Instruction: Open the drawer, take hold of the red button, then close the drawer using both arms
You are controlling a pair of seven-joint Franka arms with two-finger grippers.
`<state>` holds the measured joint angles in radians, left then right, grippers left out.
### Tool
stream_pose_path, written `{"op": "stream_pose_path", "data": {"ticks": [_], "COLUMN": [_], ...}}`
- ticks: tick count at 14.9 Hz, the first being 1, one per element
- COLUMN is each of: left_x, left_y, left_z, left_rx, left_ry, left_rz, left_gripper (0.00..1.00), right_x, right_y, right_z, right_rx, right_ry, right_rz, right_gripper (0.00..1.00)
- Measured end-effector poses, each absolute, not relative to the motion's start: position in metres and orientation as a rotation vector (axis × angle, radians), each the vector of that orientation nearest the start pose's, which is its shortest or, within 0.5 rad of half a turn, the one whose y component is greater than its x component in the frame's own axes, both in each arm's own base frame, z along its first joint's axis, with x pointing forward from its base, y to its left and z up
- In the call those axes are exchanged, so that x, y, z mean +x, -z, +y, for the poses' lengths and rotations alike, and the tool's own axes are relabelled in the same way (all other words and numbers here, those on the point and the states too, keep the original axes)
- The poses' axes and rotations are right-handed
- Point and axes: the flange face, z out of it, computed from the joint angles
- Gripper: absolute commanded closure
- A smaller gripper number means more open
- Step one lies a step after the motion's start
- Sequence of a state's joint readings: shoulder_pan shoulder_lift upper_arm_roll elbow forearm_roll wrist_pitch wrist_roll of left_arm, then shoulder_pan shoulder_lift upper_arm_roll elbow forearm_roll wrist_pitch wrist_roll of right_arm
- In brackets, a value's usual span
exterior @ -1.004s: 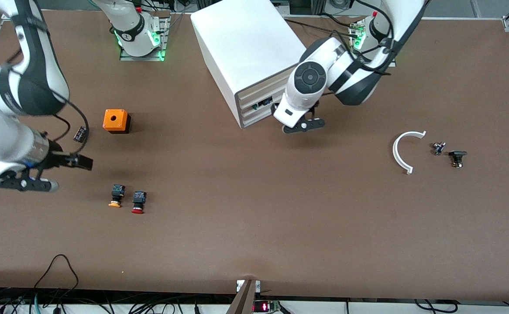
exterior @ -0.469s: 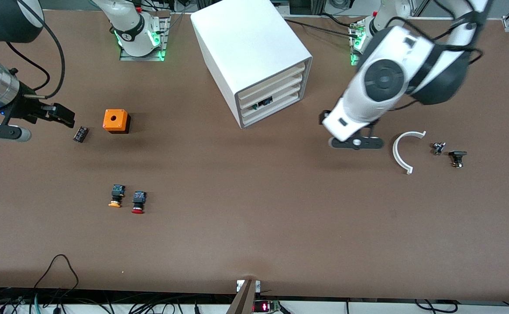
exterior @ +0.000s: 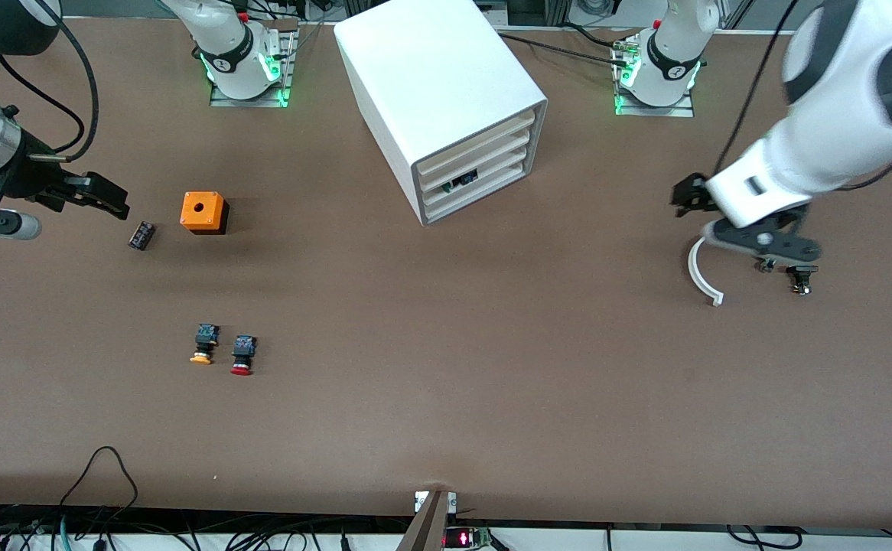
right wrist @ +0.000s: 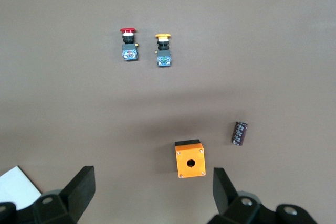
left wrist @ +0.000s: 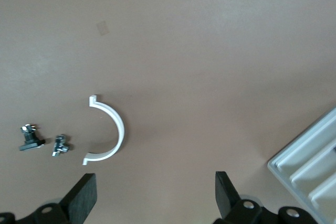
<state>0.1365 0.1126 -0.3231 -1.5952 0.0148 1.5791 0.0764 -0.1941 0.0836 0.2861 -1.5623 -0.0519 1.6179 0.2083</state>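
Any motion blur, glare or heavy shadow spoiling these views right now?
Front view: the left arm is smeared by motion blur, the red button is crisp, and soft shadows fall beside the cabinet. Left wrist view: sharp, evenly lit, white half-ring clear. Right wrist view: sharp, with a broad faint shadow band above the orange box.

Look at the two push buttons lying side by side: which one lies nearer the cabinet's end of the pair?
The red-capped button. The orange-capped button beside it lies toward the right arm's end of the table, farther from the cabinet.
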Motion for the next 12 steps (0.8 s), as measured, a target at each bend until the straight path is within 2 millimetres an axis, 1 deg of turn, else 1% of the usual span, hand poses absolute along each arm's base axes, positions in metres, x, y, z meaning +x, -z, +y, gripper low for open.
{"op": "stream_pose_path", "data": {"ticks": [1,3,5,6,9,12], "left_x": [0.568,0.555,0.545,0.542,0.540,0.540], "left_y": [-0.560,-0.572,-0.579,-0.581,-0.583,-0.583], "left_z": [-0.077,-0.046,-0.029,-0.027,-0.030,-0.031], "left_rx": [-3.133,-3.134,-3.133,-3.139,-3.173,-3.188], "left_ry": [-0.183,-0.157,-0.132,-0.123,-0.108,-0.112], "left_rz": [0.438,0.486,0.498,0.495,0.465,0.314], "left_gripper": [0.01,0.01,0.01,0.01,0.01,0.00], "right_x": [0.581,0.581,0.580,0.579,0.572,0.570], "right_y": [-0.590,-0.594,-0.599,-0.603,-0.613,-0.615], "right_z": [0.041,0.041,0.041,0.040,0.035,0.031], "right_rx": [-3.166,-3.165,-3.164,-3.166,-3.175,-3.177], "right_ry": [-0.023,-0.010,0.006,0.014,0.021,0.026], "right_rz": [0.183,0.184,0.185,0.189,0.214,0.226], "right_gripper": [0.01,0.01,0.01,0.01,0.01,0.01]}}
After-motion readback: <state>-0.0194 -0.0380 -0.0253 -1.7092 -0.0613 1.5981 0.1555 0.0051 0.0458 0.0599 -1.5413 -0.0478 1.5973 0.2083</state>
